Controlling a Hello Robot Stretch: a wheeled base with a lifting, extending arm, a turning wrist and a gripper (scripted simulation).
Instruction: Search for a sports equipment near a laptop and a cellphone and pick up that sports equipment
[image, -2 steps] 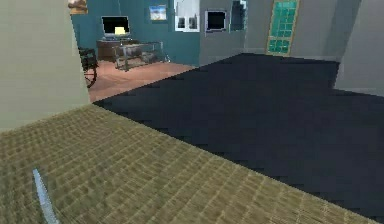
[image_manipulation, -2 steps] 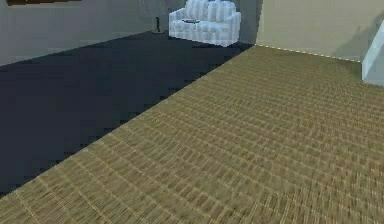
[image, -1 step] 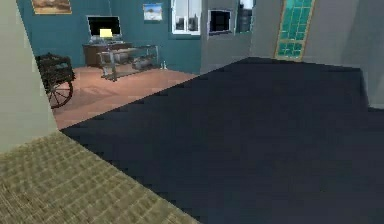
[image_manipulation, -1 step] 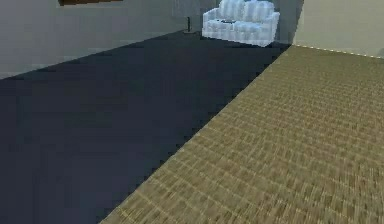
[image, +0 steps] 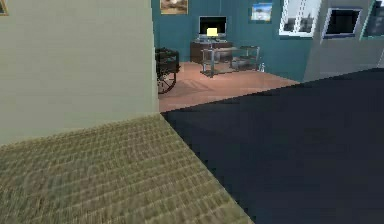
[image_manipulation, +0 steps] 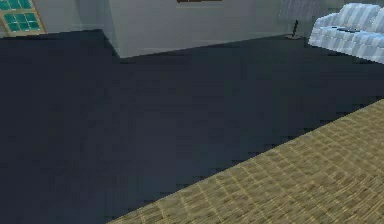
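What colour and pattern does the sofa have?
White with pale blue stripes. The sofa shows best in the arm side view, at its upper right.

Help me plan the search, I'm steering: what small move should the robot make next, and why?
Probably drive forward over the dark floor toward the teal-walled room: a dark low cabinet with a black screen and a glass-and-metal table stand there, likely spots for a laptop.

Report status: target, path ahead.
Cabinet with dark screen in far room; items there too small to tell. Wall close at forward view's left. Dark floor runs toward that room.
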